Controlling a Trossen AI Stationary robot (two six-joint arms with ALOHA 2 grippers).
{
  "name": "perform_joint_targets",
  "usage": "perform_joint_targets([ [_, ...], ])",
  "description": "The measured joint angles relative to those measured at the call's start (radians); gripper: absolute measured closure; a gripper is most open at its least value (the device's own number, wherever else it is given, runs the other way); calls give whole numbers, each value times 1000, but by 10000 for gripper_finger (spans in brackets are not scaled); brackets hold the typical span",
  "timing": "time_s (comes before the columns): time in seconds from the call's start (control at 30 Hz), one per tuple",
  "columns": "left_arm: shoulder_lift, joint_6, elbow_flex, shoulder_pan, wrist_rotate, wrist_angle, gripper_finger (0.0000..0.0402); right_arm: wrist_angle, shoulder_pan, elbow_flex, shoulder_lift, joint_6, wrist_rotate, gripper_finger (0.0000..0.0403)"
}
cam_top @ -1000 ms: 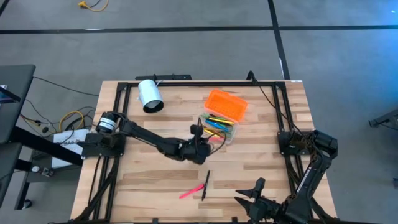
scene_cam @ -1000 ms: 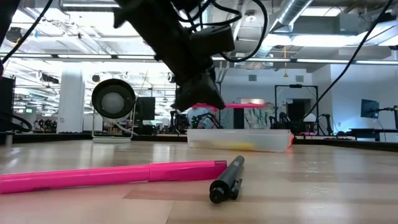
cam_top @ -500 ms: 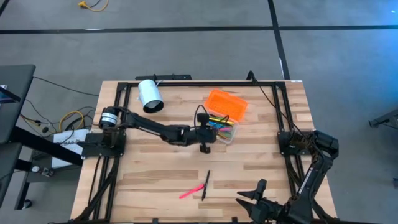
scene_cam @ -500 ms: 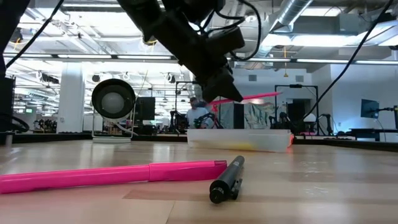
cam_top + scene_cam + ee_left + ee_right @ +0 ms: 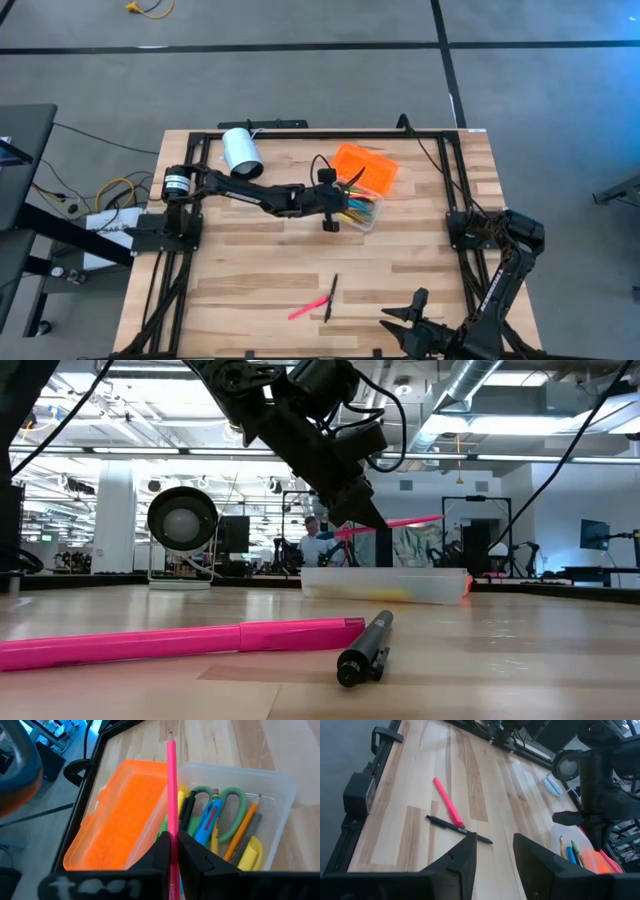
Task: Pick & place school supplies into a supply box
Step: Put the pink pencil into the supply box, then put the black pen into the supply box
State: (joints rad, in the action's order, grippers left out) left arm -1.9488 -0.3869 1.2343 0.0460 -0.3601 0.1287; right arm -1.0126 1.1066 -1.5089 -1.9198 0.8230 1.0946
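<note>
My left gripper (image 5: 330, 207) hangs over the near left side of the supply box, shut on a thin pink pencil (image 5: 171, 785) that reaches out over it. The box's clear base (image 5: 260, 795) holds green-handled scissors (image 5: 220, 800) and several pens; its orange lid (image 5: 365, 168) lies open on the far side. A thick pink pen (image 5: 310, 305) and a black pen (image 5: 331, 297) lie flat on the table, nearer the near edge. My right gripper (image 5: 492, 855) waits open at the near right, above the table. My left gripper pinches the pink pencil's shaft (image 5: 171, 837) between its two fingers, well back from the tip (image 5: 170, 735); the other end is hidden below the fingers. The pencil runs forward past the fingertips, lifted clear and nearly level above the box (image 5: 385, 582).
A white cylinder (image 5: 240, 152) lies on its side near the far left corner. A black metal frame (image 5: 300, 135) borders the table's far, left and right sides. Bare wood stretches between the box and the two loose pens.
My left gripper has carried the pink pencil up and toward the far edge, from the table's middle to the supply box. The pencil's free end now points over the clear base. The two loose pens and my right arm have stayed put.
</note>
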Motion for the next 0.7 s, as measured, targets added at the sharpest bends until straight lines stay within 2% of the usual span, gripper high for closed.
perform_joint_targets([
  [0.13, 0, 11, 0, 0, 0, -1, 397, -1, 0, 0, 0, 0, 0, 281],
  [0.23, 0, 51, 0, 8, 1, -3, 379, -1, 0, 0, 0, 0, 0, 281],
  [0.53, 0, 109, 0, 22, -2, -8, 252, -1, 0, 0, 0, 15, 0, 281],
  [0.7, 0, 110, 1, 21, -2, -8, 214, -1, 0, 0, 0, 16, -1, 281],
])
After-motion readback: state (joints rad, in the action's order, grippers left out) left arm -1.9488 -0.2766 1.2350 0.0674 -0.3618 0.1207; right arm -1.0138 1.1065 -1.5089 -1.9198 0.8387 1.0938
